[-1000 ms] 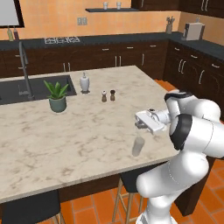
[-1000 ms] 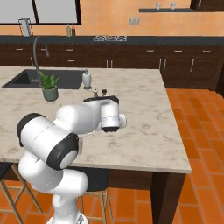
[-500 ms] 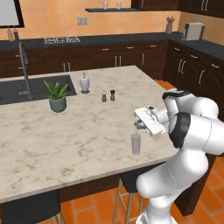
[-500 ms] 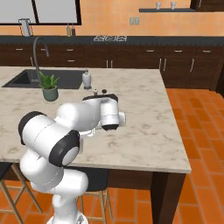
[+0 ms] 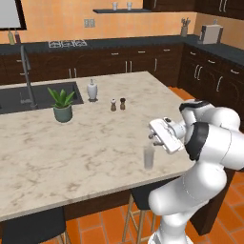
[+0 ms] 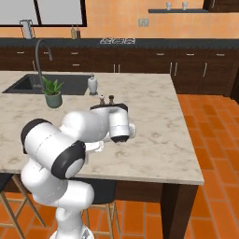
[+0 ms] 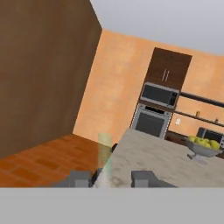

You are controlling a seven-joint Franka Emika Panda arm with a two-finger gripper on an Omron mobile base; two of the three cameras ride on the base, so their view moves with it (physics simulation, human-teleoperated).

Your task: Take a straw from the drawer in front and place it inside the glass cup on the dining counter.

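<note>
The glass cup (image 5: pixel 149 157) stands near the front edge of the dining counter (image 5: pixel 71 143), a beige marbled island. My gripper (image 5: pixel 153 137) hovers just above and a little right of it, fingers pointing left. In the hand view the cup (image 7: pixel 104 145) can't be made out. A pale sliver, the straw (image 7: pixel 101 176), runs from between the fingertips toward the cup. The gripper (image 7: pixel 111 177) is open around it. The drawer is out of view.
A potted plant (image 5: pixel 62 106), a white bottle (image 5: pixel 92 89) and two small shakers (image 5: pixel 117 104) stand farther back on the island beside the sink (image 5: pixel 28 97). Stools (image 5: pixel 33 228) sit under the front edge. A fruit bowl (image 7: pixel 202 146) rests on the far end.
The hand has dipped slightly toward the glass cup. The cup was tilted and now stands nearly upright; the other things on the counter have stayed put.
</note>
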